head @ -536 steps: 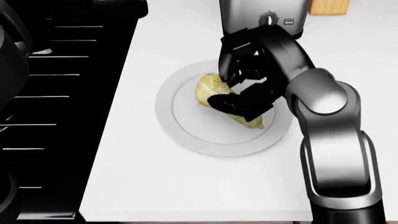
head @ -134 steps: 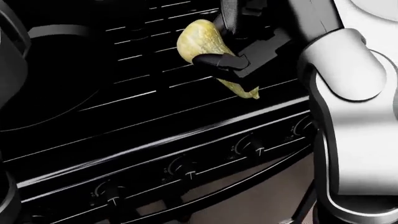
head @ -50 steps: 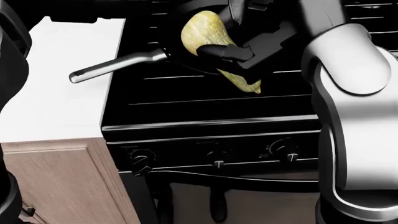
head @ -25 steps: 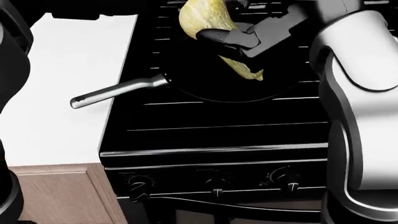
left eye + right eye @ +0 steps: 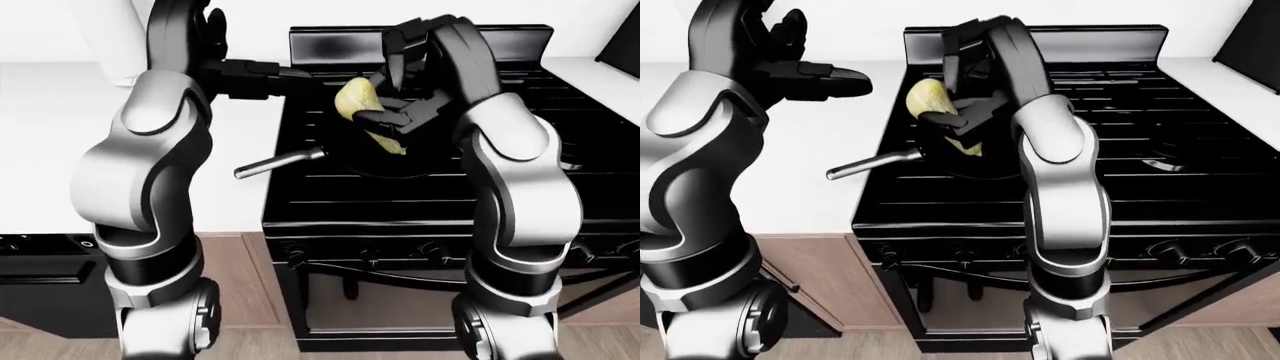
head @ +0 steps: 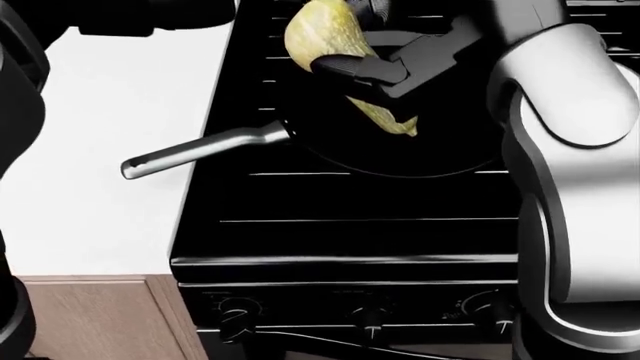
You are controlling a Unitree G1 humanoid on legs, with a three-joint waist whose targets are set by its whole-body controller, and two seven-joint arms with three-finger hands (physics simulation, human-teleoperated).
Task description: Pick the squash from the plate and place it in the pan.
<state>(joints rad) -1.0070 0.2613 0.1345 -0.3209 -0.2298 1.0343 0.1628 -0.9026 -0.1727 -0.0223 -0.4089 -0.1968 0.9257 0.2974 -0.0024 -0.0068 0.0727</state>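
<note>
Squash (image 6: 325,41): pale yellow-green, pear-shaped, bulbous end toward head view's top left, narrow neck slanting down to the right; held aloft above the pan, clasped round the middle by black fingers (image 6: 345,67) of the right robot hand (image 5: 400,112). Pan (image 6: 400,150): black, round, resting on the stove grates, rim hard to separate from the dark stove; silver handle (image 6: 200,150) reaching left over the white desk (image 6: 90,195). Apparently empty inside.
</note>
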